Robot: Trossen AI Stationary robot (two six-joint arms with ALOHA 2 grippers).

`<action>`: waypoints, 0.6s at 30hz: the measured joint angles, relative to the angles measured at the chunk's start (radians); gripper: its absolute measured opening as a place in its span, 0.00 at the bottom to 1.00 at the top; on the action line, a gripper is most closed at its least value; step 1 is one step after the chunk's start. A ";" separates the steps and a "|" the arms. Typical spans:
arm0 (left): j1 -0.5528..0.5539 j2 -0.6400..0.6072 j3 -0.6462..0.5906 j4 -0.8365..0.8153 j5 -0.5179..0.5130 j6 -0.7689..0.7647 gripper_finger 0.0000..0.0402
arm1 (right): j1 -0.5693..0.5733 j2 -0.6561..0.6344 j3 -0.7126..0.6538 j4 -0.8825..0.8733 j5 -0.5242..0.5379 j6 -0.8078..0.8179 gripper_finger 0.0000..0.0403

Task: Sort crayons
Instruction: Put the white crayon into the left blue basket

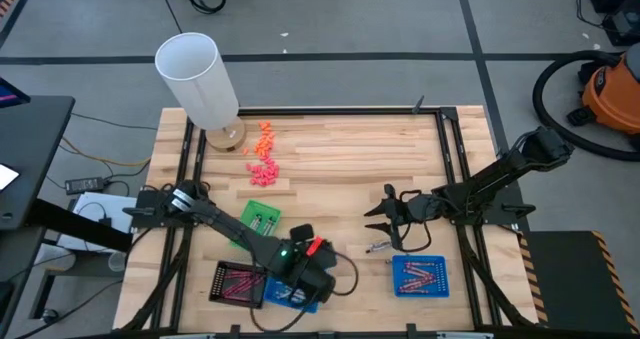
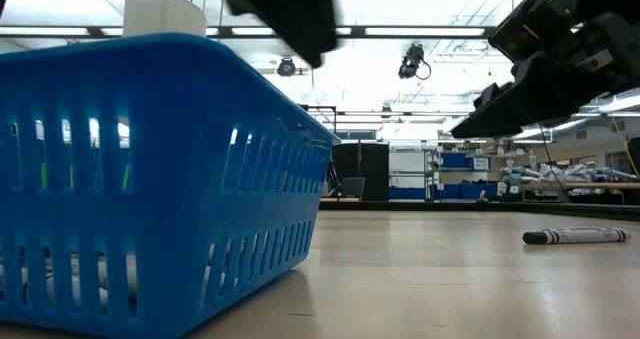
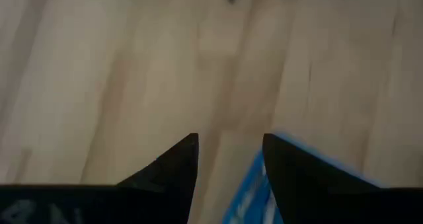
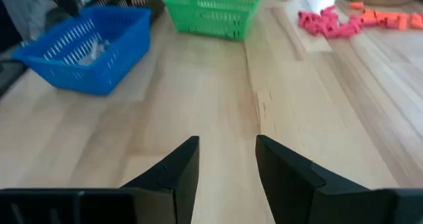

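Near the surface's front edge, a black tray (image 1: 238, 282) holds red crayons (image 1: 240, 279). Next to it the left hand (image 1: 300, 291) hangs over a blue basket (image 1: 290, 296), fingers spread, nothing in them. A lone crayon (image 1: 379, 247) lies mid-surface by the right hand (image 1: 385, 217), which is also released. Another blue tray (image 1: 420, 276) of crayons sits toward the front-right corner.
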 joint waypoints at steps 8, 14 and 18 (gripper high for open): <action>0.079 0.055 0.000 0.154 -0.040 0.124 0.44 | 0.000 0.000 0.000 -0.122 0.025 0.025 0.39; 0.137 0.111 0.000 0.266 -0.040 0.170 0.44 | 0.002 -0.002 0.051 -0.291 0.081 0.060 0.39; 0.152 0.141 0.000 0.303 -0.043 0.213 0.44 | 0.002 -0.002 0.119 -0.486 0.134 0.114 0.39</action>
